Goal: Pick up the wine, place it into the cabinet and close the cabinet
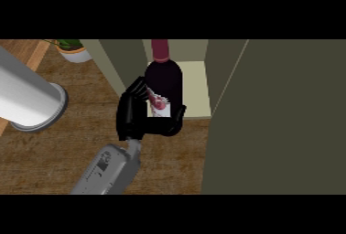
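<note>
I've got the dark glass wine bottle with the maroon capsule (pixel 164 77) in one black hand (pixel 138 119), fingers and thumb curled round its lower body at the label. Which arm this is, I can't tell for sure. The bottle's long axis points away from me, neck leading into the olive-green cabinet (pixel 196 82), over its pale shelf. The tall cabinet door (pixel 283 119) stands open on the right.
</note>
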You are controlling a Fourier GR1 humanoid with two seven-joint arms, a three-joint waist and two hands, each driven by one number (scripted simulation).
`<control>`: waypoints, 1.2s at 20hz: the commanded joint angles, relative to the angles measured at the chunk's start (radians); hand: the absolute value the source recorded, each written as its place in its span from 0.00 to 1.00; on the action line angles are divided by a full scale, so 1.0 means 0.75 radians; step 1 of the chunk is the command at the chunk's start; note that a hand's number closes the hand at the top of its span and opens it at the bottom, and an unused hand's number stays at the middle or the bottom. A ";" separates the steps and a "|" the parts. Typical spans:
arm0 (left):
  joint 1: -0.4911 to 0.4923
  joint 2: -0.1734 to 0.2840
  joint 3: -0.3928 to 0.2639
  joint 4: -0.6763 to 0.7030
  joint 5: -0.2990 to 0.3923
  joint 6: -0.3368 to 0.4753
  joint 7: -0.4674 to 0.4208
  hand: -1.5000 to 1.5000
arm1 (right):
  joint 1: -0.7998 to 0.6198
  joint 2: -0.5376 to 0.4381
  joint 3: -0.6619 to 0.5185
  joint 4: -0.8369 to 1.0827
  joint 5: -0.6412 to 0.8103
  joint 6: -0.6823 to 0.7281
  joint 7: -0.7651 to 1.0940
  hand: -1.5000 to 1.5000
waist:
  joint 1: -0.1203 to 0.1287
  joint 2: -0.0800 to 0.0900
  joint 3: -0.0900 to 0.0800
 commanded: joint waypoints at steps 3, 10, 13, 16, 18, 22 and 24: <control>-0.022 0.000 -0.061 0.203 0.065 0.048 -0.153 1.00 | 0.051 0.004 0.024 -0.282 -0.100 -0.012 0.160 0.00 | -0.004 0.001 -0.001; -0.154 0.000 -0.049 0.460 0.210 0.053 -0.288 1.00 | 0.133 0.018 0.030 -0.287 -0.098 0.010 0.105 0.00 | -0.016 0.002 -0.001; -0.121 0.000 -0.075 0.549 0.294 -0.017 -0.394 1.00 | 0.058 0.003 -0.018 -0.251 -0.138 0.037 0.110 0.00 | -0.009 0.005 -0.002; -0.169 0.000 -0.132 0.556 0.384 0.064 -0.414 1.00 | 0.122 0.037 0.053 -0.286 -0.115 0.018 0.119 0.00 | -0.023 0.002 -0.001; -0.123 0.000 -0.103 0.635 0.445 -0.030 -0.534 1.00 | 0.099 -0.006 -0.077 -0.272 -0.210 0.067 0.089 0.00 | -0.025 0.007 -0.001; -0.228 0.000 -0.115 0.755 0.550 -0.070 -0.534 1.00 | 0.094 0.012 -0.024 -0.265 -0.157 0.058 0.124 0.00 | -0.024 0.006 -0.002; -0.296 0.000 -0.089 0.776 0.559 -0.024 -0.507 1.00 | 0.102 0.013 -0.050 -0.320 -0.189 0.053 0.147 0.00 | -0.030 0.005 -0.002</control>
